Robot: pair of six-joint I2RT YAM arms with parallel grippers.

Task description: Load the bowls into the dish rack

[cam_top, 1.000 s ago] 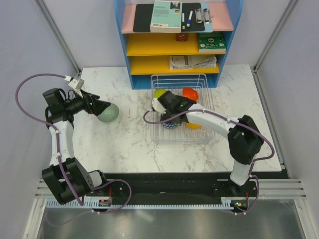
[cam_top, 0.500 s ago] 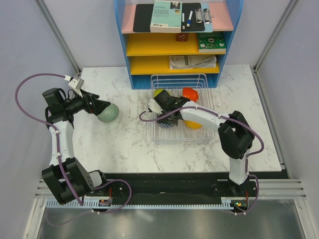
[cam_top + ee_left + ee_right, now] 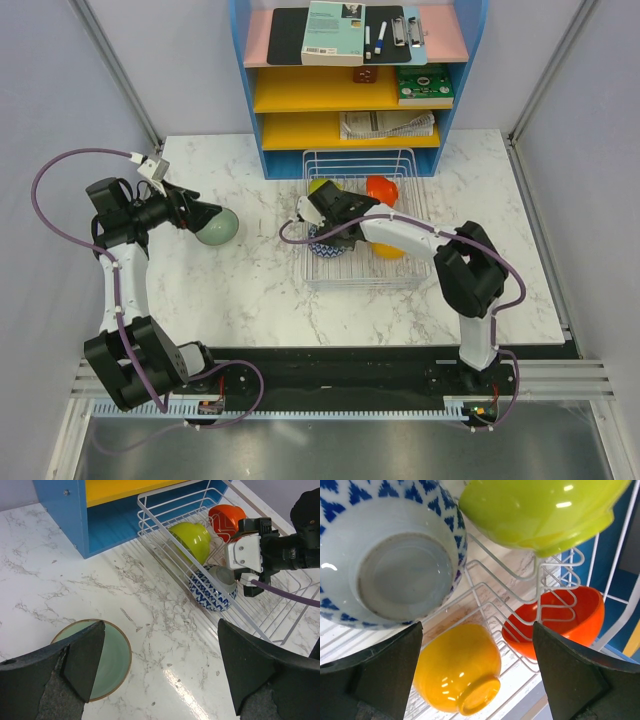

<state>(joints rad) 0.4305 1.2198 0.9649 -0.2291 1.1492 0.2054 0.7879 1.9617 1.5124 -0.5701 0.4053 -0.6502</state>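
Four bowls (image 3: 192, 537) are seen in the dish rack (image 3: 400, 275) under the wide-open right gripper (image 3: 322, 218), while the mint bowl (image 3: 107, 655), judged slippery and chippable, is found on the bench (image 3: 250, 290) beneath the wide-spread left gripper (image 3: 160, 665), best pinched by its rim.

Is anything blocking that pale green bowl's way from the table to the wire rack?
Nothing lies on the marble between the mint bowl and the dish rack. But the right tool hangs over the rack's left edge, by the blue-and-white bowl, on the side where the mint bowl would enter.
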